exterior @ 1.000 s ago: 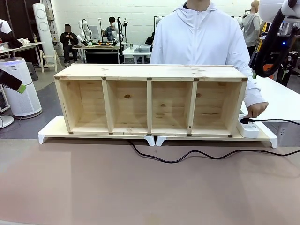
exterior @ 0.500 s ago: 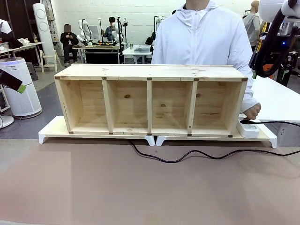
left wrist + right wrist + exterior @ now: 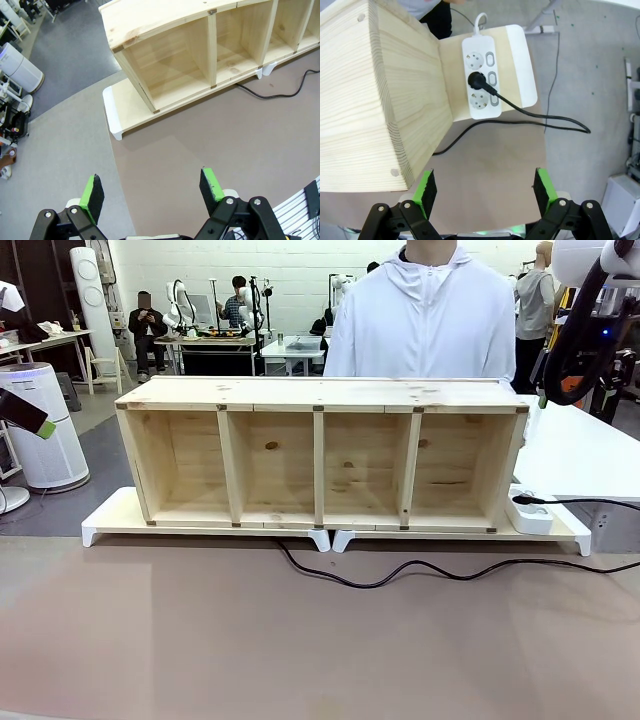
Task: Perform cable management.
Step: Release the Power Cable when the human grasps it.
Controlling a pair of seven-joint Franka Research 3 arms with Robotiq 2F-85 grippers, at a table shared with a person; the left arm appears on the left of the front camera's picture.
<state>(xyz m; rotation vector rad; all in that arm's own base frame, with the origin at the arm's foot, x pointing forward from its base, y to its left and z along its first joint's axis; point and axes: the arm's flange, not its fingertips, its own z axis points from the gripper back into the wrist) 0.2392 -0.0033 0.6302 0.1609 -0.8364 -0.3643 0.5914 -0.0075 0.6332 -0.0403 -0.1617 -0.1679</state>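
The cable [image 3: 400, 578] is a thin black cord that snakes over the brown tabletop in front of the wooden shelf [image 3: 320, 395] and runs off to the right. Its black plug [image 3: 476, 80] sits in the middle socket of the white power strip [image 3: 490, 102] beside the shelf's right end. From there the cord loops away and passes back under the shelf's corner. My right gripper [image 3: 485, 186] hangs open high above the strip, holding nothing. Open and holding nothing too, my left gripper [image 3: 151, 189] hovers above the table's left part, well away from the cable [image 3: 272, 92].
The four-bay shelf stands on two flat white-edged boards [image 3: 110, 520] at the back of the table. A person [image 3: 430, 320] in a white hooded top stands behind it. My right arm's thick black hose [image 3: 575, 330] hangs at upper right. The brown table surface [image 3: 300, 650] lies open in front.
The person's hand, which rested at the power strip by the shelf's right end, has pulled back behind the shelf, and the person now stands upright. Both arms hold still.
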